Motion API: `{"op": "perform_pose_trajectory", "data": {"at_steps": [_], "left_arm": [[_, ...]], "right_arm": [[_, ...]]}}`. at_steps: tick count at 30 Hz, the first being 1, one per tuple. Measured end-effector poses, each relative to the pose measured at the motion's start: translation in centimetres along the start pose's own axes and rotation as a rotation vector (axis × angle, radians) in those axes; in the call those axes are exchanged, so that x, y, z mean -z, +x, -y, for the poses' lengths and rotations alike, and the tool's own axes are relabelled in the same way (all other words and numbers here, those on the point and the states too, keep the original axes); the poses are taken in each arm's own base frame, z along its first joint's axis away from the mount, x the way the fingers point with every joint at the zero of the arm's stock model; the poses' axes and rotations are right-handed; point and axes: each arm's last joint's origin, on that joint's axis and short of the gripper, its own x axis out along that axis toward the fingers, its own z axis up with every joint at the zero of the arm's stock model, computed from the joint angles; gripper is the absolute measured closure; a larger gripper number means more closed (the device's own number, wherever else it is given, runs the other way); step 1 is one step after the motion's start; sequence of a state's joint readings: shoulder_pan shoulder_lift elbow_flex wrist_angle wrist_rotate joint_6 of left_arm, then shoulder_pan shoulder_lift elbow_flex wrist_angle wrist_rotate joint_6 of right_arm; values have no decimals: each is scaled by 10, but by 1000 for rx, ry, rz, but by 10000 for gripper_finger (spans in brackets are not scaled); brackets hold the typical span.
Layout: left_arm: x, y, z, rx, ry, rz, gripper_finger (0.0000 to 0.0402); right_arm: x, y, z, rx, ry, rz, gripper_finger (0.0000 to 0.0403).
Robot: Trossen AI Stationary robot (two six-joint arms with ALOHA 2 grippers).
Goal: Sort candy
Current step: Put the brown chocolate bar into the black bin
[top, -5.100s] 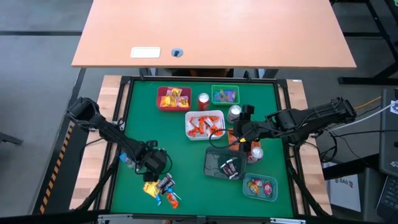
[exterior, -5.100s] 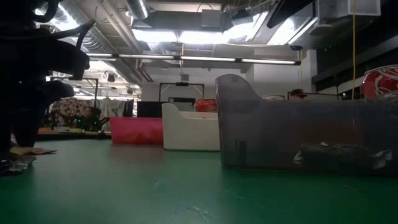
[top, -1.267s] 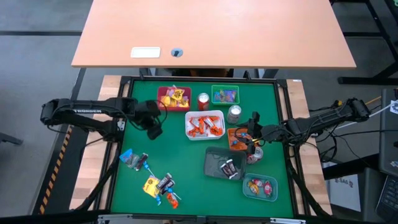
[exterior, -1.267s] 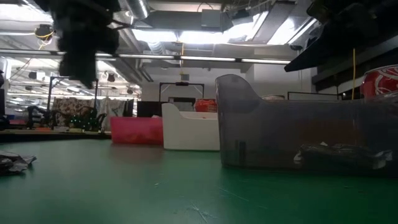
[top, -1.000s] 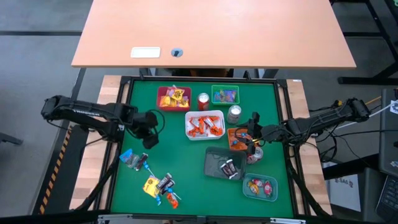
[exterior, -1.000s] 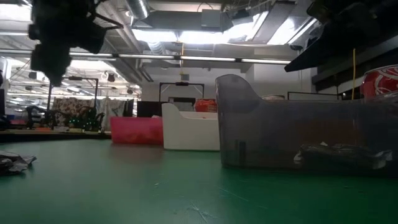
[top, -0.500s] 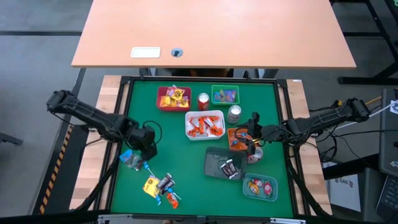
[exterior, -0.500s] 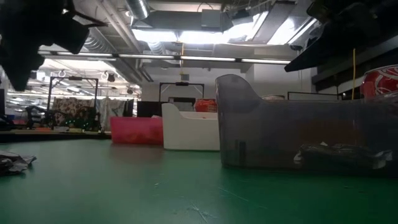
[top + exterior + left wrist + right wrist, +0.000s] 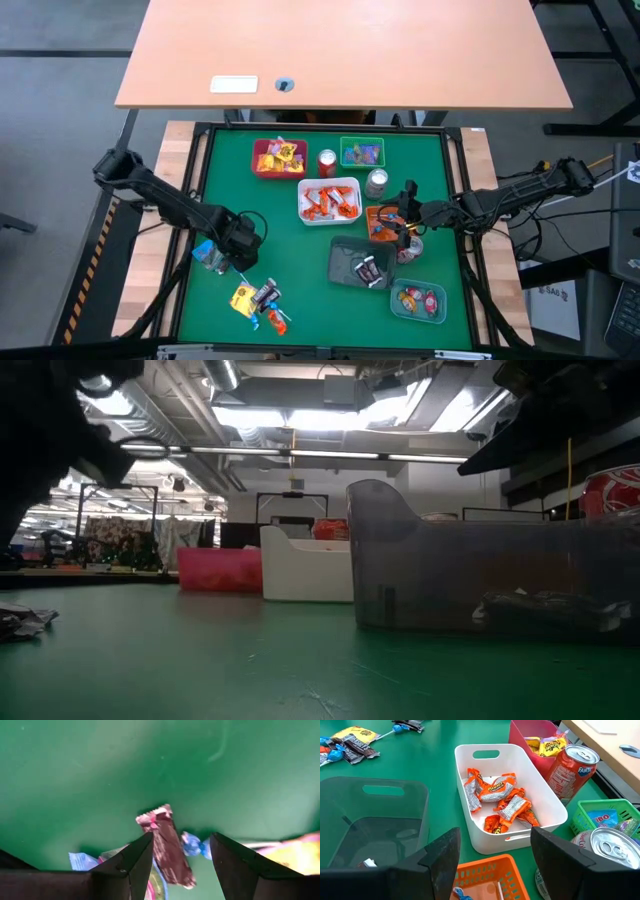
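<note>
So the left gripper [image 9: 238,256] is down low over the loose pile of candy [image 9: 255,300] at the near-left part of the green mat [image 9: 290,250]. From its wrist view the fingers [image 9: 131,865] are spread wide with nothing held, and a dark brown wrapped bar [image 9: 166,845] lies right in the gap between them, sticking out past the fingertips. A blue twist-wrapped sweet [image 9: 192,845] sits just beside that bar, closer to the other finger, and a yellow wrapper [image 9: 295,851] shows off beyond that finger. A pale blue wrapper [image 9: 80,861] peeks out on the outer side of the first finger.

Right gripper [image 9: 404,216] hangs over the orange tray [image 9: 492,880], fingers [image 9: 440,857] also wide apart, holding nothing. Ahead of them, past the fingertips, is the white tray [image 9: 510,795] with orange-wrapped candies [image 9: 497,800] in it. The grey see-through tray [image 9: 370,820] sits just off the outer side of one finger; a silver can [image 9: 605,852] sits by the other. Farther ahead are the red soda can [image 9: 572,765], the red tray [image 9: 540,735] with yellow sweets, and the green tray [image 9: 612,817].

In the low view the left arm is just a dark shape at the edge, so no help there.
</note>
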State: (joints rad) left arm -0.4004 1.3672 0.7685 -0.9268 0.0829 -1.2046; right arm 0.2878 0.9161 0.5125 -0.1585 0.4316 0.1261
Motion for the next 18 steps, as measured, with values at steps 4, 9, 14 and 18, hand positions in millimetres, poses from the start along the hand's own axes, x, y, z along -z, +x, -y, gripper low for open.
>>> {"op": "perform_pose_trajectory", "data": {"at_steps": [4,9,14,18], "left_arm": [[-3,14,4,-65,-6,-25,218],[-5,28,6,-132,-13,-57,218],[-7,39,9,-172,-15,-77,218],[-7,41,10,-171,-8,-80,231]], "right_arm": [[0,0,0,0,0,0,162],[0,0,0,-2,0,0,162],[0,0,0,-2,0,0,162],[0,0,0,-2,0,0,162]]}}
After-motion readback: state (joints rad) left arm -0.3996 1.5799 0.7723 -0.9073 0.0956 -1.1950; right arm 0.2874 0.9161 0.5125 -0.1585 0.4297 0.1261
